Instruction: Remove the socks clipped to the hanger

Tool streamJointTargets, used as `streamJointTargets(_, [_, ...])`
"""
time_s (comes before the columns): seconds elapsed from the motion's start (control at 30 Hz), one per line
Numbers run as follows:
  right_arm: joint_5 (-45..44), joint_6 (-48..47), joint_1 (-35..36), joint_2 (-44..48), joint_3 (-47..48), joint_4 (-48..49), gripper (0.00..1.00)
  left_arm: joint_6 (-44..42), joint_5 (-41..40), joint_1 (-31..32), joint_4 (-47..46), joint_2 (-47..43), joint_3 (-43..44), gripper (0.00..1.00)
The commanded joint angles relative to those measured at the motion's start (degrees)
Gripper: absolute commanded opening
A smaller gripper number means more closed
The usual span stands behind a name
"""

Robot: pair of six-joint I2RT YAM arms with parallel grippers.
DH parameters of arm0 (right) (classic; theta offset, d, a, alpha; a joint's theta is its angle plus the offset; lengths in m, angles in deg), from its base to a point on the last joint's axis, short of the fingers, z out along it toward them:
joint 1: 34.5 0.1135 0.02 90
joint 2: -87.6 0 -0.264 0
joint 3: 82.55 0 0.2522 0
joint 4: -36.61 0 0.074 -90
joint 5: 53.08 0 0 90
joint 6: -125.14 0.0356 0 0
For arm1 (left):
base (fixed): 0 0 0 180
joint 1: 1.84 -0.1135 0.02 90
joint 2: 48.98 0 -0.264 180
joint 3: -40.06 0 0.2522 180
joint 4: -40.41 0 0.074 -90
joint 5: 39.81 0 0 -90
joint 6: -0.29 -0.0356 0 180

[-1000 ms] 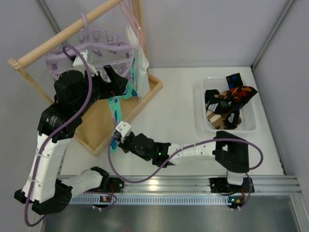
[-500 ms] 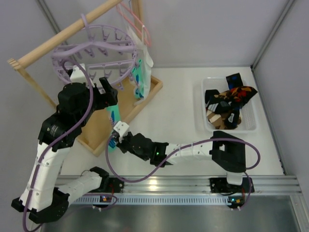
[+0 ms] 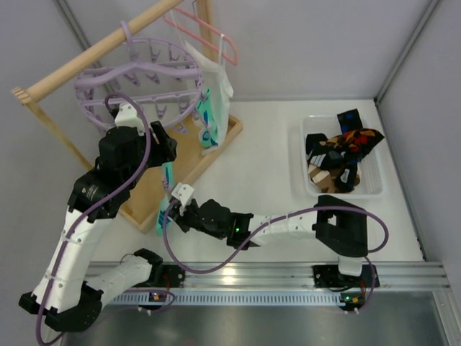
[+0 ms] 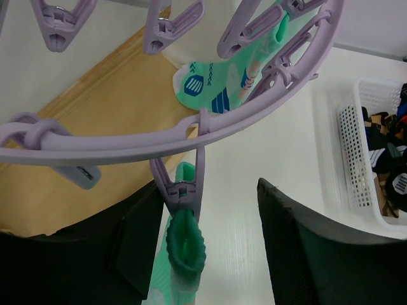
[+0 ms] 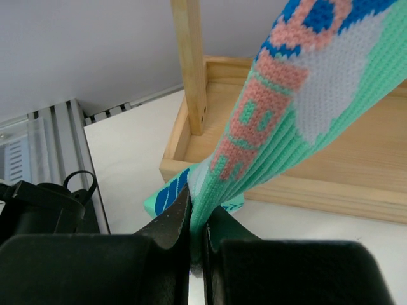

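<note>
The hanger (image 4: 95,147) is smooth lavender plastic with a soft sheen. The sock (image 5: 280,127) is ribbed, matt knitted cloth. The tray (image 5: 356,171) is bare, fine-grained wood. The basket (image 4: 356,159) is white perforated plastic, and the tabletop (image 3: 266,158) is smooth matt white.

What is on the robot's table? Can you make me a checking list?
Surface: white table with a wooden tray on it.
Job's things: hanger on a wooden bar; mint sock clipped on; second sock clipped on; more socks in the basket.
Clutter: pink hanger, white cloth.
Grippers: left gripper open around the clip; right gripper shut on the mint sock.
Cables: purple cables loop along both arms.
Surroundings: grey walls, metal rail.
</note>
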Motion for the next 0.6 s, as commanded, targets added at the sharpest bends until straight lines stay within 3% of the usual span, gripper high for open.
streamJointTargets(0.0, [3.17,0.39,0.08,3.52,-0.27,3.62,0.00,0.21,-0.47,0.22,-6.32,0.74,-1.16,0.64])
streamJointTargets(0.1, [3.52,0.47,0.08,3.25,-0.36,3.80,0.00,0.04,-2.31,0.22,-7.82,1.00,-1.16,0.55])
streamJointTargets(0.47, [5.19,0.30,0.96,2.81,-0.80,4.50,0.00,-1.37,-7.24,0.30,-9.58,1.71,-1.33,0.43])
streamJointTargets(0.57, [5.45,0.21,1.13,2.90,-0.97,4.67,0.00,-1.72,-6.89,0.21,-10.02,2.58,-0.99,0.31])
